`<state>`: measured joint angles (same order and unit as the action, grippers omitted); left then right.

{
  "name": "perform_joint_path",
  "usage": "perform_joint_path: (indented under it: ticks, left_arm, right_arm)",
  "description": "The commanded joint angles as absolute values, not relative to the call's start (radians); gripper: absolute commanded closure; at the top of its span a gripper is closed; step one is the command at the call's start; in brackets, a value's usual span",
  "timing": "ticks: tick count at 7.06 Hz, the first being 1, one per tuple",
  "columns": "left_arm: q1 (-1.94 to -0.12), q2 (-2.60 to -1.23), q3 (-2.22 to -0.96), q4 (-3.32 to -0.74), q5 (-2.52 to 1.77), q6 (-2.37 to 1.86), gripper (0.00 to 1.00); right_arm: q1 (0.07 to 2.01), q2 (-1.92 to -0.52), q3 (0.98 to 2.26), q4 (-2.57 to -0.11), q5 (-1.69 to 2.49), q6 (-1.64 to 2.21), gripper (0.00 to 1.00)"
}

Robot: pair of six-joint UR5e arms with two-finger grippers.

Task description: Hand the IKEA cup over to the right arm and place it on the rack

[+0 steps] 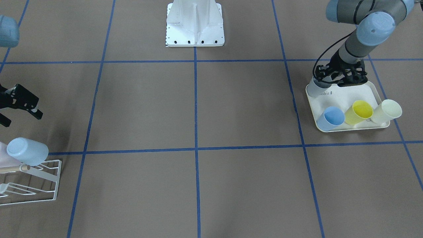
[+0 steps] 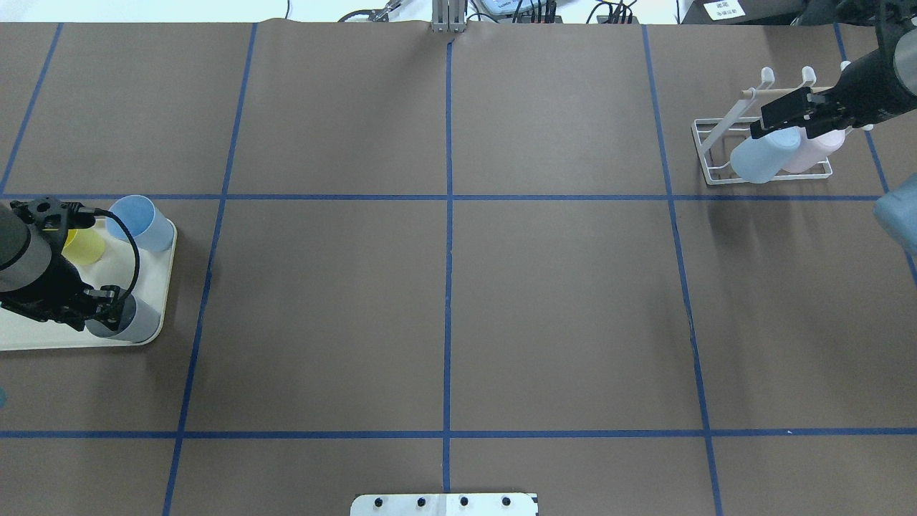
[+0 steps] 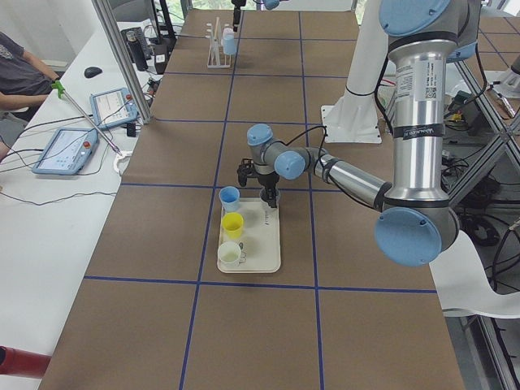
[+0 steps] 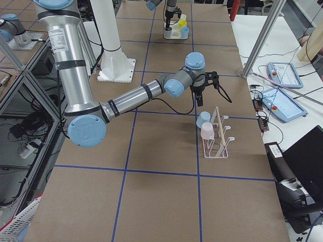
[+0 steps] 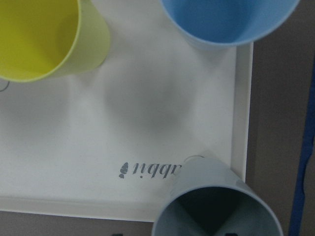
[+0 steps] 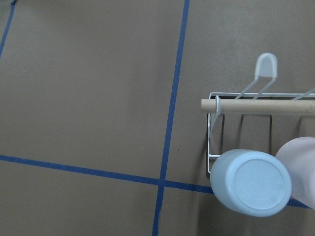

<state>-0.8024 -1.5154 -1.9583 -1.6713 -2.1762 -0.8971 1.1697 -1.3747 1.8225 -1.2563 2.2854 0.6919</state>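
Right, four cups on the tray [image 1: 350, 94]: blue cup [image 1: 331, 118], yellow cup [image 1: 359, 111] and cream cup [image 1: 387, 111] crowd its far edge. The grey IKEA cup [image 1: 318, 88] stands alone in the corner nearest the robot's base. The left gripper [image 1: 343, 79] is right at its rim; clamped or not, I cannot tell. Well away from the tray, the rack [image 1: 57, 180] carries two upturned cups, pale blue cup [image 1: 28, 151] and pink cup [image 2: 817, 150]. The right gripper [image 1: 21, 119] hangs there, fingers spread, empty.

Left gripper [image 1: 334, 81] hangs low; right gripper [image 1: 20, 117] fingers spread apart.
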Motion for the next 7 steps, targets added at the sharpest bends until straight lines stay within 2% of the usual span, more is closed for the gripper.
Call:
perform_joint_path:
  ticks: [1, 3, 5, 7]
  left_arm:
    - [-0.802, -1.513, -1.953, -1.672, -2.180, -0.902, 1.00]
    - [-0.814, -1.497, -1.995, -1.661, -2.184, -0.900, 1.00]
    - [-0.851, -1.465, -2.129, -1.581, -2.195, -0.900, 1.00]
    - [-0.873, -1.550, -2.193, -1.519, -2.192, -0.963, 1.00]
  right_arm:
    - [1.167, -1.374, 1.818, -1.256, 2.281, 0.692, 0.01]
    - [1.167, -1.370, 1.821, -1.256, 2.280, 0.692, 0.01]
    - [1.155, -1.365, 1.821, -1.256, 2.275, 0.695, 0.01]
    - [1.129, -1.345, 1.825, -1.240, 2.273, 0.795, 0.01]
